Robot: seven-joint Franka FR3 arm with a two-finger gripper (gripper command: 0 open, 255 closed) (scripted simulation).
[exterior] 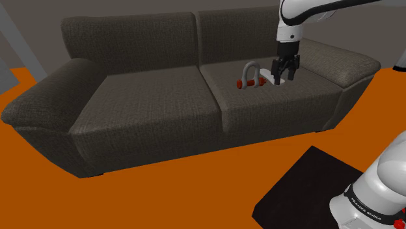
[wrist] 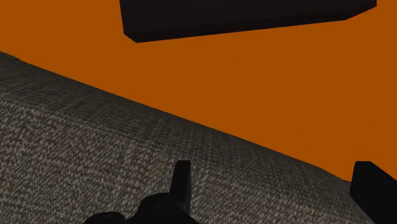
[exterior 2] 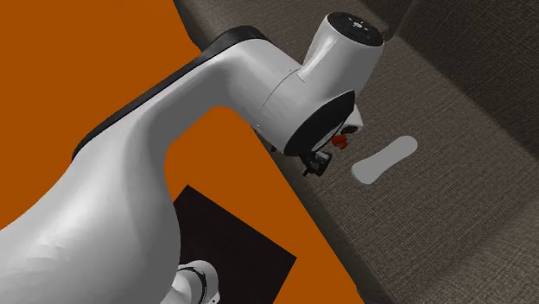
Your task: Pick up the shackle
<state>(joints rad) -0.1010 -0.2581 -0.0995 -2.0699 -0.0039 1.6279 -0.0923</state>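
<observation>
The shackle (exterior: 249, 76) has a grey U-shaped bow and a red pin. It lies on the right-hand seat cushion of a dark grey sofa (exterior: 149, 97) in the shoulder view. My gripper (exterior: 284, 79) hangs just above that cushion, a little to the shoulder view's right of the shackle, pointing down. Its fingers are open and clasp nothing. In the wrist view the gripper (wrist: 277, 191) has its two black fingertips (wrist: 182, 183) standing far apart over bare sofa fabric (wrist: 95, 146). In the second exterior view the arm hides most of the shackle (exterior 2: 340, 139), leaving a red bit showing.
A pale flat oblong thing (exterior 2: 386, 159) lies on the cushion beside the shackle, behind the gripper. The sofa's backrest (exterior: 195, 39) and armrest (exterior: 354, 65) rise close by. Orange floor (exterior: 195, 188) surrounds the sofa, and the black stand (wrist: 248, 16) sits in front.
</observation>
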